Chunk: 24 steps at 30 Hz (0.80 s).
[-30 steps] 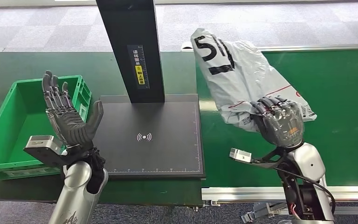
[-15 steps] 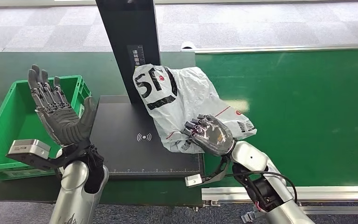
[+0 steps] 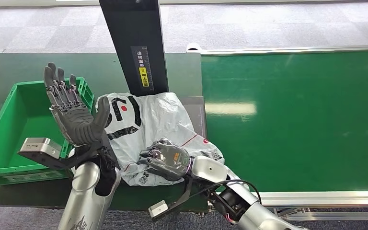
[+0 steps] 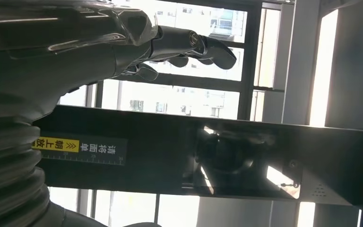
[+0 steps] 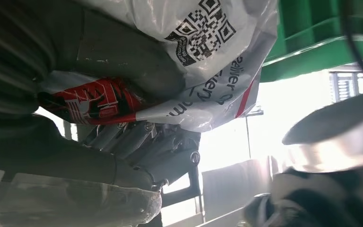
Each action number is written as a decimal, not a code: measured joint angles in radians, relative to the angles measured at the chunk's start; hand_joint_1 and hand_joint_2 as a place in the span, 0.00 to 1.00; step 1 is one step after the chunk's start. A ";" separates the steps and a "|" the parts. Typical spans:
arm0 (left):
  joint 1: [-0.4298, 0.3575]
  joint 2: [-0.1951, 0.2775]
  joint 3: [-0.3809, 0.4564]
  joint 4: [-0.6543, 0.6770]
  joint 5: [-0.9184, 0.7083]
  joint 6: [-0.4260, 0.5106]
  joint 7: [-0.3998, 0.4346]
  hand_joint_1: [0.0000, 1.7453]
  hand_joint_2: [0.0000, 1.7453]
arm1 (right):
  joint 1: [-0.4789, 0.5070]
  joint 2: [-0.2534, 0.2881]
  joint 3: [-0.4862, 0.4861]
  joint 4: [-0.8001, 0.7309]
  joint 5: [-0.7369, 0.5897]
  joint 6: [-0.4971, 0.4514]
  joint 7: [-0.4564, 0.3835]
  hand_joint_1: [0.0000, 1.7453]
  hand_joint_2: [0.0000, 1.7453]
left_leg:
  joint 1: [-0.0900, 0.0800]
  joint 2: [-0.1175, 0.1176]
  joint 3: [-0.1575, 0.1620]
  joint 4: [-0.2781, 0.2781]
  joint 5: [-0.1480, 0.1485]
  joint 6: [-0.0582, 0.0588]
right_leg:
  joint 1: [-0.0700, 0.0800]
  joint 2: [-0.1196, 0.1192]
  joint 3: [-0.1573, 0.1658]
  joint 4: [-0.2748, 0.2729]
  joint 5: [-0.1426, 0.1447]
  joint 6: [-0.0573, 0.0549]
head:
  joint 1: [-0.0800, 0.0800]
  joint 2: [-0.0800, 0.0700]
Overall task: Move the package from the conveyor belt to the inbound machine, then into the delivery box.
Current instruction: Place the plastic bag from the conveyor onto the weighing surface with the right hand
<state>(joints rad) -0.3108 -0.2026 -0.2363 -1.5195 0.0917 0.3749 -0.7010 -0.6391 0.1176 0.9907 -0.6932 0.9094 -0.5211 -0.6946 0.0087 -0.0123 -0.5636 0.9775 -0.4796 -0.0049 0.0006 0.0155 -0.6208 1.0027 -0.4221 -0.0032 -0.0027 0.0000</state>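
A grey-white plastic package (image 3: 146, 129) with black lettering lies across the black inbound machine plate (image 3: 197, 114), under its dark upright column (image 3: 135, 45). My right hand (image 3: 165, 160) grips the package's near edge from the front. In the right wrist view the package (image 5: 208, 52) with its QR code and red print wraps over my fingers (image 5: 137, 142). My left hand (image 3: 72, 115) is raised with the palm up and fingers spread, holding nothing, between the green delivery box (image 3: 5, 120) and the package. The left wrist view shows my left hand (image 4: 137, 42) in front of the column (image 4: 208, 156).
The green conveyor belt (image 3: 306, 110) runs along the right with a metal rail at its near edge. The delivery box stands at the left of the dark green table (image 3: 9, 64). The column rises at the back of the plate.
My right hand has carried the package leftward from the conveyor belt onto the machine plate. My left hand stayed raised and open, shifting slightly.
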 joint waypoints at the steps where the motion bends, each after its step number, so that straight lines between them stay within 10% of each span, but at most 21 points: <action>1: -0.003 0.000 -0.004 0.007 0.001 -0.002 0.000 0.00 1.00 | -0.002 0.004 0.017 0.003 -0.012 0.002 0.001 1.00 1.00 | 0.000 0.000 0.000 0.000 0.000 0.000 | 0.000 0.000 0.000 0.000 0.000 0.000 | 0.000 0.000; 2: -0.006 0.000 -0.009 0.013 0.002 -0.005 0.000 0.00 1.00 | -0.004 0.007 0.032 0.006 -0.020 0.003 0.004 0.98 1.00 | 0.000 0.000 0.000 0.000 0.000 0.000 | 0.000 0.000 0.000 0.000 0.000 0.000 | 0.000 0.000; 6: -0.013 0.000 -0.022 0.039 0.008 -0.013 0.000 0.00 1.00 | -0.012 0.013 0.073 0.023 -0.029 0.010 0.042 0.08 1.00 | 0.000 0.000 0.000 0.000 0.000 0.000 | 0.000 0.000 0.000 0.000 0.000 0.000 | 0.000 0.000; 7: -0.014 0.000 -0.024 0.044 0.008 -0.014 0.000 0.00 1.00 | -0.015 0.014 0.080 0.029 -0.029 0.011 0.056 0.02 1.00 | 0.000 0.000 0.000 0.000 0.000 0.000 | 0.000 0.000 0.000 0.000 0.000 0.000 | 0.000 0.000; 24: -0.018 0.009 -0.026 0.112 0.022 -0.027 0.000 0.00 1.00 | -0.004 0.008 -0.054 0.056 -0.454 0.266 0.009 0.00 1.00 | 0.000 0.000 0.000 0.000 0.000 0.000 | 0.000 0.000 0.000 0.000 0.000 0.000 | 0.000 0.000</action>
<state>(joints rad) -0.3285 -0.1938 -0.2625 -1.4080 0.1138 0.3479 -0.7012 -0.6430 0.1256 0.9369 -0.6373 0.4555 -0.2556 -0.6852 0.0086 -0.0124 -0.5634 0.9776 -0.4797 -0.0049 0.0005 0.0154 -0.6209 1.0026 -0.4221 -0.0032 -0.0029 0.0000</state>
